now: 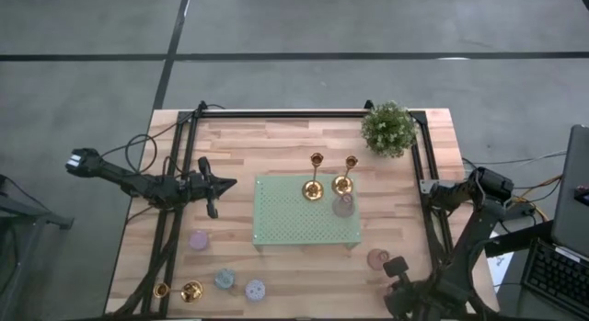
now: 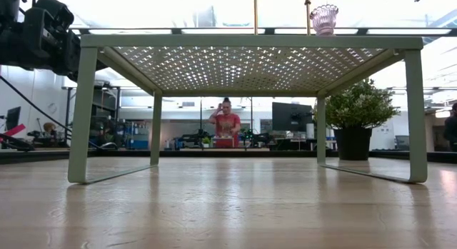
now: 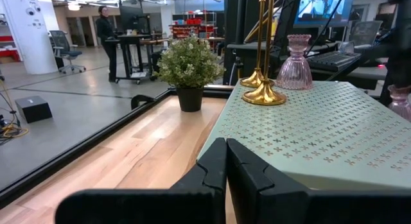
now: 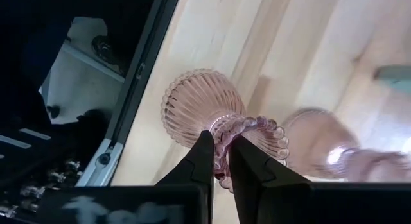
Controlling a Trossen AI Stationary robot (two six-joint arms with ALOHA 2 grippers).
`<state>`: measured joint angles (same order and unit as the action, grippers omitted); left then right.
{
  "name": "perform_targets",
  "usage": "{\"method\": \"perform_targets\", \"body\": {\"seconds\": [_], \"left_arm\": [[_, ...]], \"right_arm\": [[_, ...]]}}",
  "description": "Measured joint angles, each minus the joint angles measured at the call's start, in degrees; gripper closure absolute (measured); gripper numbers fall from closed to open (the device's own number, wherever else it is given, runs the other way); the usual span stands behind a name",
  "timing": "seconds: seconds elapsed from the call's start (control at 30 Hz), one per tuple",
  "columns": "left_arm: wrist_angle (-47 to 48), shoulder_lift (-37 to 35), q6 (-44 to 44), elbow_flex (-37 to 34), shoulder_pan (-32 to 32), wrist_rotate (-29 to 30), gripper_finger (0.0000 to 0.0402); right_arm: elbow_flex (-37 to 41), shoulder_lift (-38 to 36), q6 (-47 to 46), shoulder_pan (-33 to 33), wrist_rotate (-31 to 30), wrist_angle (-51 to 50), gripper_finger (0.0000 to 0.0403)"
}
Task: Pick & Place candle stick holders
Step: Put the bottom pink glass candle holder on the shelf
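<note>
A green perforated rack point(image 1: 306, 211) carries two upright gold holders point(image 1: 314, 188) point(image 1: 343, 183) and a pink glass holder point(image 1: 343, 206) on their bases. A third gold holder point(image 1: 179, 291) stands upright at the table's near left. Small round holders point(image 1: 199, 239) point(image 1: 225, 279) point(image 1: 255, 289) stand near it. My right gripper point(image 4: 221, 161) is at the near right point(image 1: 396, 266), shut on a pink ribbed glass holder point(image 4: 196, 108), which also shows in the high view point(image 1: 377, 258). My left gripper point(image 3: 226, 163) point(image 1: 221, 185) is shut and empty, left of the rack. My right gripper pinches the pink holder's beaded rim point(image 4: 221, 144) between its two fingers. The ribbed round body point(image 4: 192, 105) stands out beyond the fingertips over the wood. Whether the holder rests on the table I cannot tell.
A potted plant point(image 1: 388, 128) stands at the far right corner. A black frame rail point(image 1: 425, 155) runs along the table's edges. A blurred pink shape point(image 4: 321, 144) lies beside the held holder. A person point(image 2: 227, 124) stands in the room beyond the table.
</note>
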<state>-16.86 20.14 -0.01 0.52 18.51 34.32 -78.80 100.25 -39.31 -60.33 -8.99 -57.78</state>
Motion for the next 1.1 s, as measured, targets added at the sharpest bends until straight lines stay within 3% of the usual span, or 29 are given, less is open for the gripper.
{"method": "perform_targets", "body": {"seconds": [0.67,1.1], "left_arm": [[0.0,0.0,0.0,0.0,0.0,0.0,0.0389],[0.0,0.0,0.0,0.0,0.0,0.0,0.0389]], "right_arm": [[-18.3,0.6,10.7,14.3,3.3,-7.8,0.0384],[-39.4,12.1,17.7,22.3,3.1,-22.4,0.0384]]}}
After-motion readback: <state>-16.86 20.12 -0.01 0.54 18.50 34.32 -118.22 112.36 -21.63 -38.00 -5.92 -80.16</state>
